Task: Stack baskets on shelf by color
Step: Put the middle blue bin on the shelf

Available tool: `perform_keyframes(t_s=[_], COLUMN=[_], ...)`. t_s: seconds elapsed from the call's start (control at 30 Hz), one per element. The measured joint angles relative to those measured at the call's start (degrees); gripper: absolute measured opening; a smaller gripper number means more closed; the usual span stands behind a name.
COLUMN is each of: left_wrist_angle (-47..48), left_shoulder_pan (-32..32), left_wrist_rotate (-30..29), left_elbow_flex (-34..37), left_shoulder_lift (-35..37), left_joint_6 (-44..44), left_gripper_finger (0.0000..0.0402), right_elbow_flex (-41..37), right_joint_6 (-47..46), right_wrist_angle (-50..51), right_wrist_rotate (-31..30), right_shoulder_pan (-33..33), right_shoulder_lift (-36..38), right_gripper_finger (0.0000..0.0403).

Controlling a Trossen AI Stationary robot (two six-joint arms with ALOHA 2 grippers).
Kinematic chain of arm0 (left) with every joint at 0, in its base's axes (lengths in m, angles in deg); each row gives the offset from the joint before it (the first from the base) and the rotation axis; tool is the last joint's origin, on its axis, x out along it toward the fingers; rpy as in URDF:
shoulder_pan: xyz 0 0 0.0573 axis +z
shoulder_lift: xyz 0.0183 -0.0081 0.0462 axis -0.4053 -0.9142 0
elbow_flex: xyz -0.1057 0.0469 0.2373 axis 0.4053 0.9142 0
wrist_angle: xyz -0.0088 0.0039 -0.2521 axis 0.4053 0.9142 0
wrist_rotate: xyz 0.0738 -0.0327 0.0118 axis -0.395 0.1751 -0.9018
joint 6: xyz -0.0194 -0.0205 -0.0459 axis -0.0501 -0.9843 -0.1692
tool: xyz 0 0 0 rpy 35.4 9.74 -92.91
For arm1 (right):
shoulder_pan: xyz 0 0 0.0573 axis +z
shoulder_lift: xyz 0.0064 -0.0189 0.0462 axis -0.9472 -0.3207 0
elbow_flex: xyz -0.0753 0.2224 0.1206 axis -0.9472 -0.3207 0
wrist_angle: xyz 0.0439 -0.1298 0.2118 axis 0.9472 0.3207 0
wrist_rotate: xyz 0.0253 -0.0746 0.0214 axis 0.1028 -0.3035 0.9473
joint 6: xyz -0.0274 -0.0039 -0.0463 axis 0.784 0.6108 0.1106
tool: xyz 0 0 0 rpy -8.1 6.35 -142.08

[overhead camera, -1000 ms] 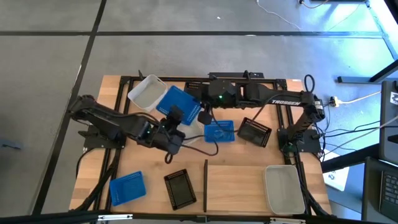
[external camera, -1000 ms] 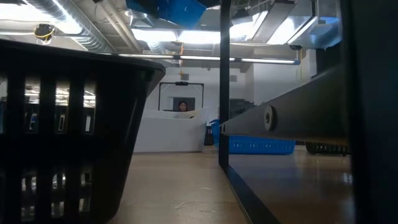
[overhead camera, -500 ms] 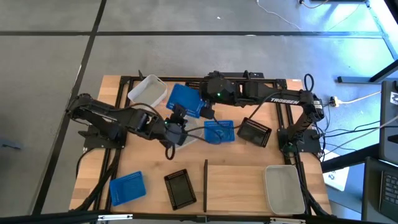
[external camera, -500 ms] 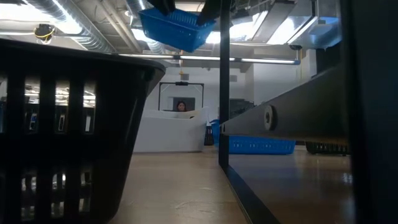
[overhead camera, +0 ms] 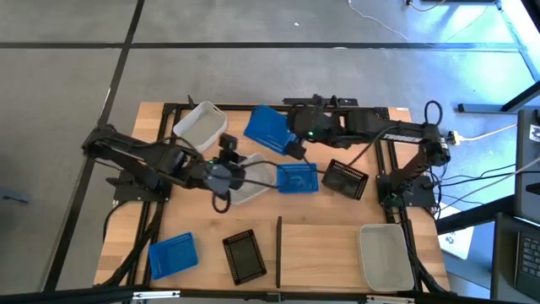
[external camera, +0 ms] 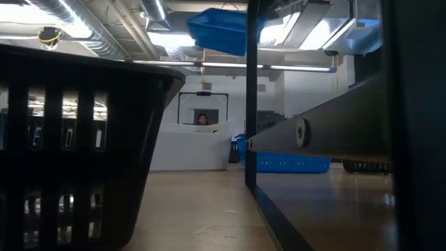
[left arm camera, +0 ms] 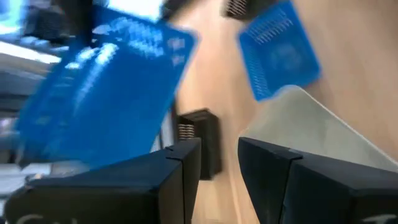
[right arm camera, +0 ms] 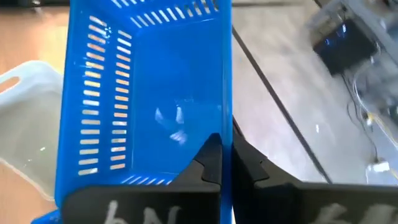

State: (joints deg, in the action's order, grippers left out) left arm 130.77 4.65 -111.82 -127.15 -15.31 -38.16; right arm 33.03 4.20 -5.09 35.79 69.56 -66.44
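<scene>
Above the table's back edge, blue basket pinched at its rim by right pincer.

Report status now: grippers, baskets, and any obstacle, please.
Right gripper shut on blue basket, lifted at table's far side. Left gripper open, empty, over white basket. Shelf holds one white basket; path clear.

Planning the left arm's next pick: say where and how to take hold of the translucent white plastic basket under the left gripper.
Grip the translucent white plastic basket by one thin side wall near the rim, coming straight down from above. It sits upright with its mouth open upward, so one finger can go inside and one outside. The open left gripper hangs above it. The right gripper grips its raised blue slotted plastic basket the same way.
</scene>
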Motion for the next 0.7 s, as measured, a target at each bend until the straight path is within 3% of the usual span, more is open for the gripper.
perform_keyframes(t_s=[0.17, 0.4, 0.57, 0.7], left_wrist_angle=[0.1, 0.2, 0.7, 0.8], left_shoulder_pan=[-3.4, -4.9, -4.0, -3.2], left_wrist_rotate=[-5.9, -8.4, -6.3, -2.0], left_elbow_flex=[0.0, -0.1, -0.1, -0.1], left_shoulder_lift=[3.6, 5.6, 5.6, 5.6], left_joint_6=[-4.2, -4.1, -4.3, -6.0], left_gripper_finger=[0.0101, 0.0101, 0.0101, 0.0101], right_elbow_flex=[0.0, 0.1, 0.0, 0.0], right_joint_6=[-13.1, -44.1, -61.2, -73.6], right_wrist_angle=[9.7, 27.6, 33.2, 32.6], right_wrist_rotate=[-1.5, -2.5, 4.9, 5.2], right_shoulder_pan=[3.3, 12.5, 20.9, 28.3], right_shoulder_lift=[5.9, 11.9, 12.6, 12.7], right_gripper_finger=[0.0001, 0.0001, 0.0001, 0.0000])
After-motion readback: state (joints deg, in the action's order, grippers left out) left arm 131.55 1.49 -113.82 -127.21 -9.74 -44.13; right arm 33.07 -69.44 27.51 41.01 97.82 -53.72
